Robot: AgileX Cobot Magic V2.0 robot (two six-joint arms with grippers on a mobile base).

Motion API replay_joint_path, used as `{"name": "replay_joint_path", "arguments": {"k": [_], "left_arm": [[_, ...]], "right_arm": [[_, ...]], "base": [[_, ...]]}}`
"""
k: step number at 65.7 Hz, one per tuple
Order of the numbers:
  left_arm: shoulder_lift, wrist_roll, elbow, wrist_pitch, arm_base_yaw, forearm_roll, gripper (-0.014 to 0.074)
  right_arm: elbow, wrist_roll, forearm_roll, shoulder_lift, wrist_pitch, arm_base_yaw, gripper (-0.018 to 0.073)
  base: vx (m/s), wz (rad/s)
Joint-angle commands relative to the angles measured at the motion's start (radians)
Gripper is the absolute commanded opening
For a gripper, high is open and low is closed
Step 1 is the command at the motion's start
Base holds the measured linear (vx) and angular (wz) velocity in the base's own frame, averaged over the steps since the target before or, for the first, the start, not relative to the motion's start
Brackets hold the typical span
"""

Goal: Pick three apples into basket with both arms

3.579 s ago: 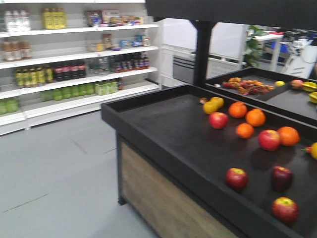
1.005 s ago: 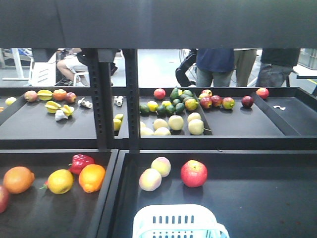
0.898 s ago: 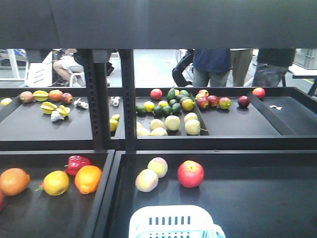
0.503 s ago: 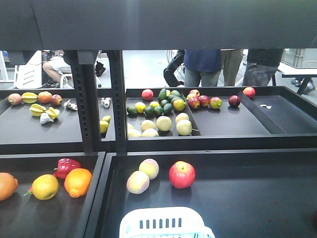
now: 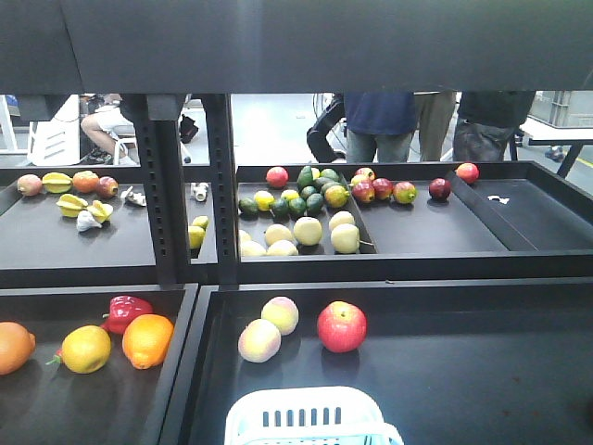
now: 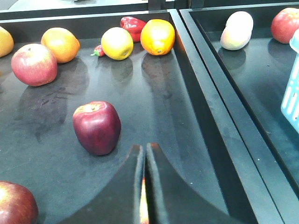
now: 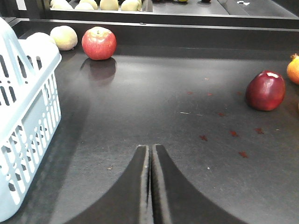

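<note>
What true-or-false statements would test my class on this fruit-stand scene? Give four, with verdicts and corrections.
1. The left end effector and right end effector are shut and empty. True.
2. The dark red apple near the left end effector shares a tray with the basket. False: it lies in the neighbouring tray.
3. A red apple lies beside a pale fruit. True.
4. The basket stands right of the right end effector. False: it stands on its left.

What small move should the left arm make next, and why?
Probably open the left gripper and ease it forward-left toward the dark red apple: its jaws are shut and empty, and that apple lies nearest, unobstructed.
</note>
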Motion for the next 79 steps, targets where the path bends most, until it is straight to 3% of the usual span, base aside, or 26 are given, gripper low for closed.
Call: {"name": "replay_joint_path", "arguments": {"k": [1, 9, 16, 30, 38, 47, 54, 61, 66, 72, 79], "left_arm": [[0.007, 0.0, -0.019, -0.069, -0.005, -0.004, -0.0006], [0.007, 0.01, -0.019, -0.076, -0.005, 0.004, -0.0006], [0.007, -0.003, -0.021, -0.167, -0.005, 0.005, -0.0006], [0.008, -0.133, -0.03, -0.614, -0.005, -0.054, -0.0006], [0.027, -0.268, -0.029, -0.647, -0.006, -0.049, -0.0006], [0.061, -0.477, -0.031, -0.656, -0.006, 0.101, -0.0006], [0.08, -0.522, -0.052, -0.695, -0.006, 0.282, -0.0006], [0.119, -0.548, -0.137, -0.644, -0.006, 0.459, -0.0006], [0.173, -0.601, -0.239, -0.506, -0.006, 0.531, -0.0006], [0.264, -0.61, -0.39, -0.318, -0.006, 0.557, -0.0006], [0.388, -0.531, -0.553, -0.141, -0.017, 0.553, -0.0006]], "right_arm": [[0.0, -0.004, -0.003, 0.002, -0.068, -0.006, -0.0004], [0.0, -0.004, -0.003, 0.002, -0.068, -0.006, -0.0004], [0.0, -0.004, -0.003, 0.002, -0.068, -0.006, -0.0004], [0.0, -0.004, -0.003, 0.002, -0.068, -0.006, -0.0004], [0.0, -0.004, -0.003, 0.002, -0.068, -0.006, -0.0004], [0.0, -0.004, -0.003, 0.002, -0.068, -0.006, -0.0004], [0.0, -0.004, -0.003, 0.002, -0.069, -0.006, -0.0004], [0.0, -0.004, -0.003, 0.002, -0.069, -0.006, -0.0004], [0.0, -0.004, -0.003, 0.002, -0.069, -0.006, -0.0004], [0.0, -0.004, -0.003, 0.002, -0.069, -0.006, -0.0004], [0.0, -0.004, -0.003, 0.002, -0.069, -0.006, -0.0004]], "base": [[0.0, 0.0], [0.0, 0.0], [0.0, 0.0], [0.0, 0.0], [0.0, 0.0], [0.0, 0.0], [0.0, 0.0], [0.0, 0.0], [0.0, 0.0], [0.0, 0.0], [0.0, 0.0]]}}
